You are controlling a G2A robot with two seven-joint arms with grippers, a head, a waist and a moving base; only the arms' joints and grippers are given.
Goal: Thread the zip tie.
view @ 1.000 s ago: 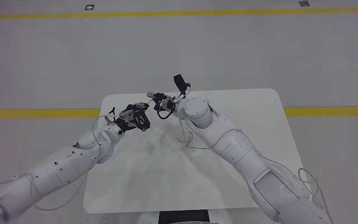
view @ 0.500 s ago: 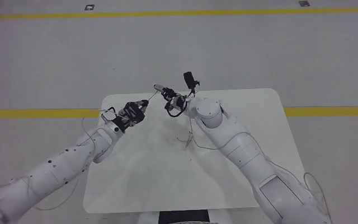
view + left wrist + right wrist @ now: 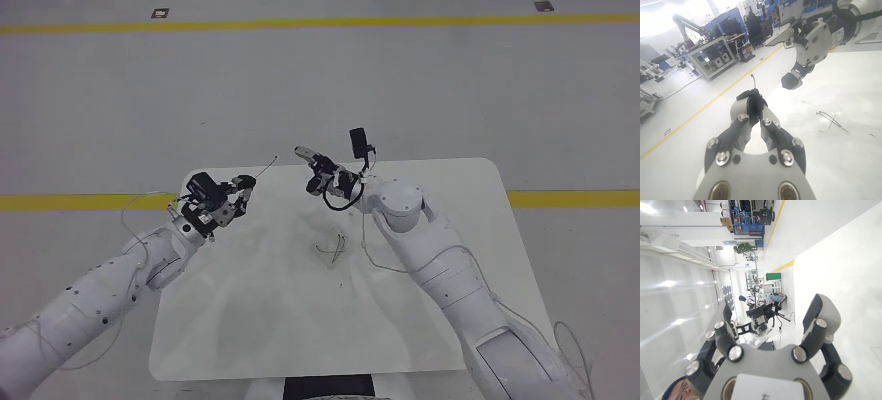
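Nearest me, around the middle of the desk (image 3: 450, 330), a few spare ties (image 3: 335, 245) lay loose and crossing one another on what looked like a clear flat sheet (image 3: 840, 113). I could not tell whether it was a sleeve or only a mat, and nothing was actually inside it. Farther out, over the far left corner of the desk, my left gripper (image 3: 755, 98) had its jaws pinched tight on the zip tie (image 3: 754, 82). Most of its length stuck out past the tips, though I judged the thin strip stiff enough to aim. The free end carried a small knob, too tiny for me to name. That end pointed across toward my right gripper (image 3: 772, 306), which hung over the far edge nearer the middle, its jaws spread wide with nothing between them. The two grippers were well apart. I took the right one to be placed there to take the free end, so the threading itself was not yet done.
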